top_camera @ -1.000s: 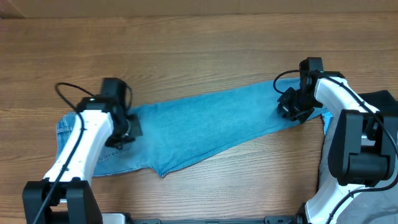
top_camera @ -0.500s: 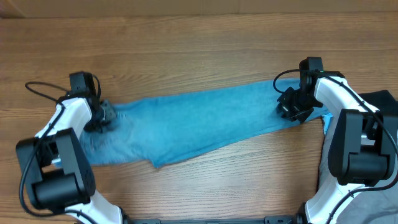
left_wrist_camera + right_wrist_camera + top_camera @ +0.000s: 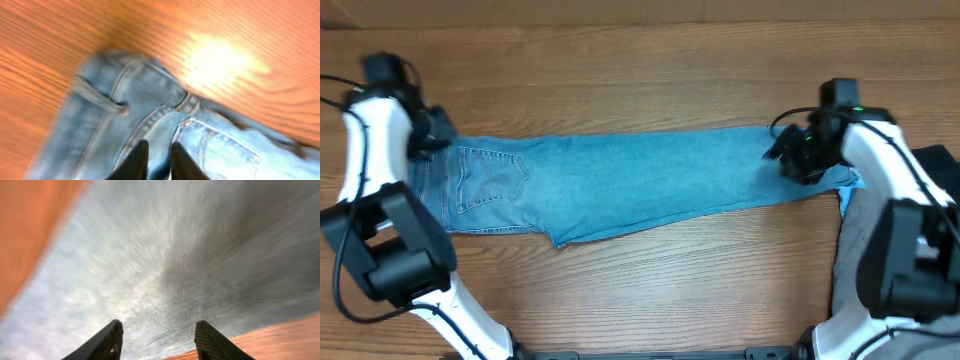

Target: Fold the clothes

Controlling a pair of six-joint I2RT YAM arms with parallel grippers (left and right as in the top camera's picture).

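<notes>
The light-blue jeans (image 3: 640,185) lie stretched flat across the wooden table, waist at the left with a stitched back pocket (image 3: 490,180) facing up, legs running right. My left gripper (image 3: 428,140) is at the waist's far left corner. In the left wrist view its fingers (image 3: 158,150) are slightly apart above the denim by the waistband (image 3: 187,102). My right gripper (image 3: 798,155) is over the leg ends. In the right wrist view its fingers (image 3: 159,330) are spread apart just above blurred denim (image 3: 180,255).
A black garment (image 3: 942,165) lies at the right edge, behind my right arm. Grey trousers (image 3: 925,335) lie at the bottom right corner. Bare wood table (image 3: 640,80) extends behind and in front of the jeans.
My left gripper has swung far left and back, dragging the waist with it. The jeans have gone from bunched to flat, with the back pocket now showing. My right gripper has shifted slightly up.
</notes>
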